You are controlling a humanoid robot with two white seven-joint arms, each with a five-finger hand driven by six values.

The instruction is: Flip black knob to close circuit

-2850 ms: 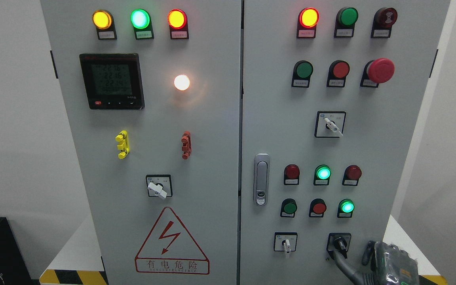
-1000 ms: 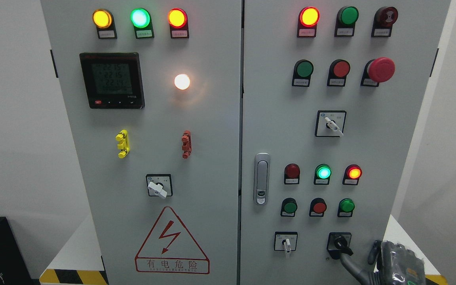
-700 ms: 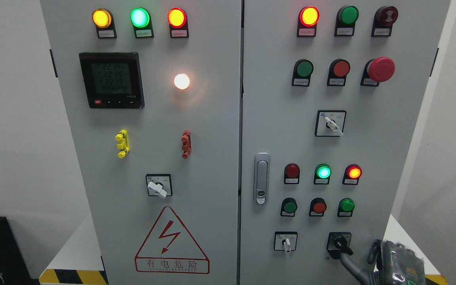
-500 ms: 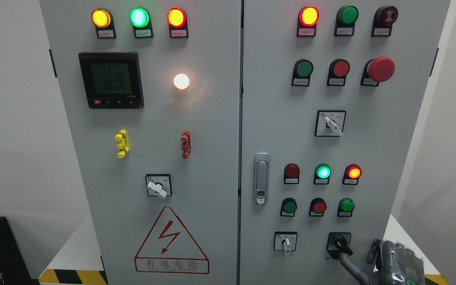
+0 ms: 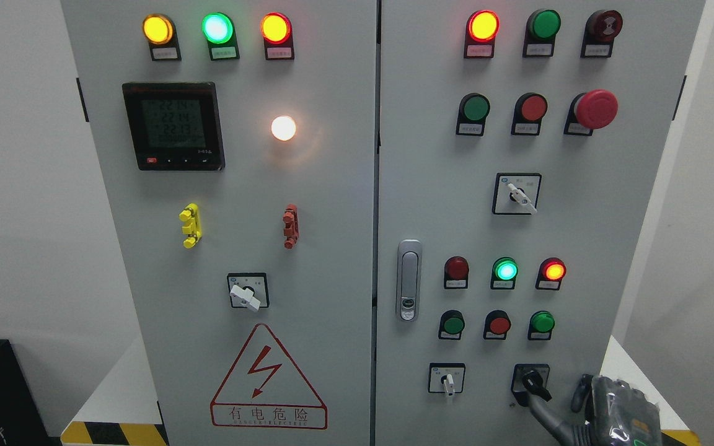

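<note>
since the oldest head view the black knob (image 5: pixel 532 384) has turned to tilt down-right, the red lamp (image 5: pixel 553 271) above lit and the lower green lamp (image 5: pixel 542 322) went dark. we face a grey cabinet (image 5: pixel 332 248) between white walls. our right hand (image 5: pixel 618 406) sits low right, one finger (image 5: pixel 543 410) touching the knob; grip unclear.

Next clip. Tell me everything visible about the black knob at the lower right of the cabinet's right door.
The black knob is a small, dark, plastic-looking rotary lever on a black square plate, low on the grey cabinet's right door, right of a white-levered switch. Its lever slants down to the right. A grey finger of the right hand reaches its lower end; actual contact is hard to confirm.
</note>
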